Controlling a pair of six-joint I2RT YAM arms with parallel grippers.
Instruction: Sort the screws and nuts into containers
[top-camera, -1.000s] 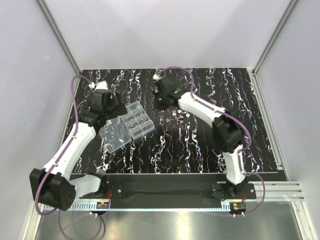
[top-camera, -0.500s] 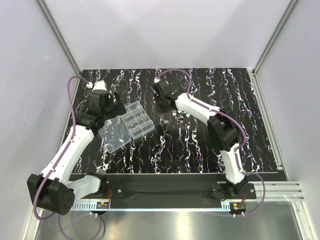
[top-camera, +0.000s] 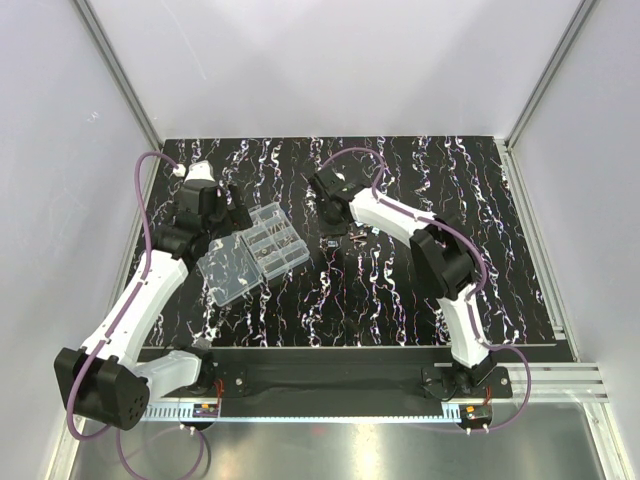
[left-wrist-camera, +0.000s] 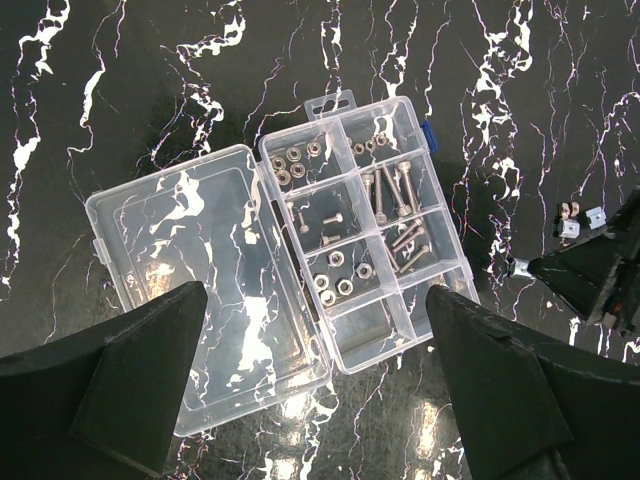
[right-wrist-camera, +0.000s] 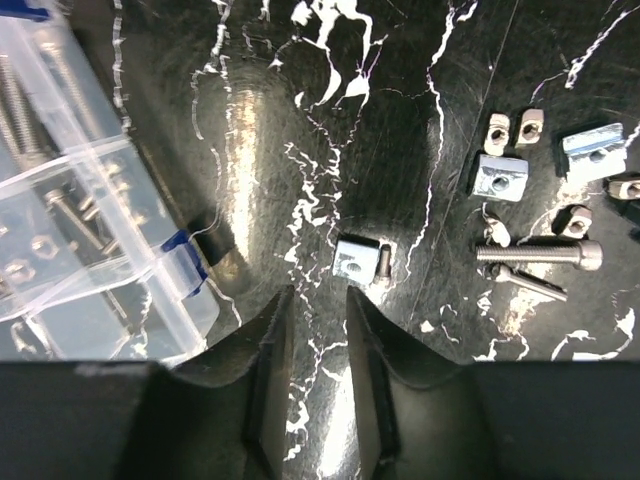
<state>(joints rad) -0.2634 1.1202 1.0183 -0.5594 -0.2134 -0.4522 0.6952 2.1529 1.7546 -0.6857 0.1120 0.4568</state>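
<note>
The clear organiser box (top-camera: 272, 240) lies open with its lid (top-camera: 228, 270) flat to the left. In the left wrist view its containers (left-wrist-camera: 365, 225) hold several screws and nuts. My left gripper (left-wrist-camera: 315, 292) hovers over the box, open wide, and holds nothing. My right gripper (right-wrist-camera: 318, 298) is low over the table to the right of the box (right-wrist-camera: 70, 250), open a little with nothing between its fingers. Just ahead of its tips lie a square silvery nut (right-wrist-camera: 356, 260) and a short screw (right-wrist-camera: 385, 262). More loose nuts (right-wrist-camera: 500, 176) and a long screw (right-wrist-camera: 540, 255) lie further right.
The loose parts (top-camera: 356, 234) lie in a small cluster on the black marbled table (top-camera: 400, 290), right of the box. The right arm (top-camera: 400, 215) reaches in from the right. White walls and metal rails border the table.
My right gripper has gone from shut to partly open and come down toward the table by the loose parts. The left arm shifted slightly and stays open over the box.
</note>
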